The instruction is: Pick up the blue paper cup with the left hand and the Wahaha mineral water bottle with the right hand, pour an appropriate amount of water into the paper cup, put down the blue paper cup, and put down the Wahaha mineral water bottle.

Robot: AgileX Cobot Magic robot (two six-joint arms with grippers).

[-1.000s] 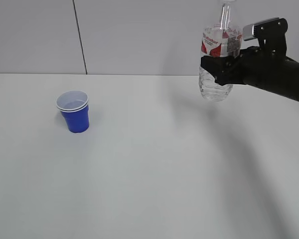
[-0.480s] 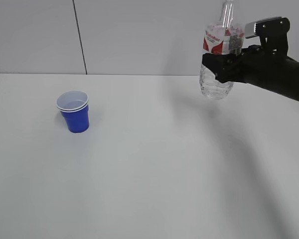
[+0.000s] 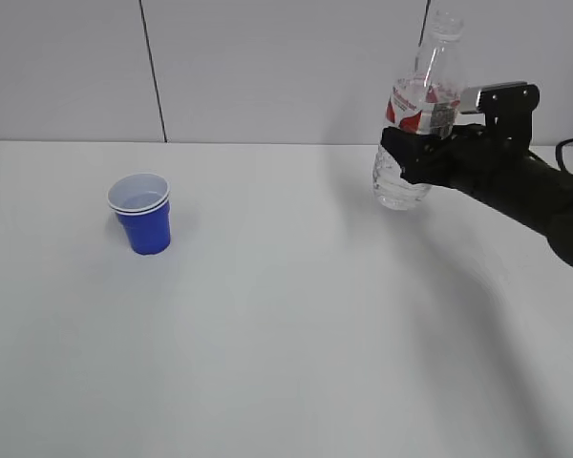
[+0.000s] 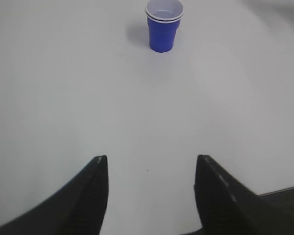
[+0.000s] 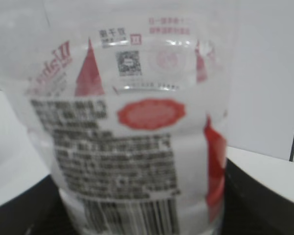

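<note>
Exterior view: the small blue paper cup (image 3: 140, 213) with a white doubled rim stands alone on the white bench (image 3: 286, 324) at about nine o'clock, no arm near it. At two o'clock the black right hand (image 3: 413, 153) holds the tall clear ribbed Wahaha mineral water bottle (image 3: 415, 119) aloft, tilted slightly, clear of the bench.

Left wrist view: the left hand's (image 4: 152, 176) fingers stand apart and empty, with the cup far ahead at twelve o'clock. It seems to hold a little liquid, though this is hard to tell.

Right wrist view: the bottle's label fills the frame, fingers clamped on either side.

Judging by this, the cup is set down, perhaps after pouring; the bottle remains to put down.
</note>
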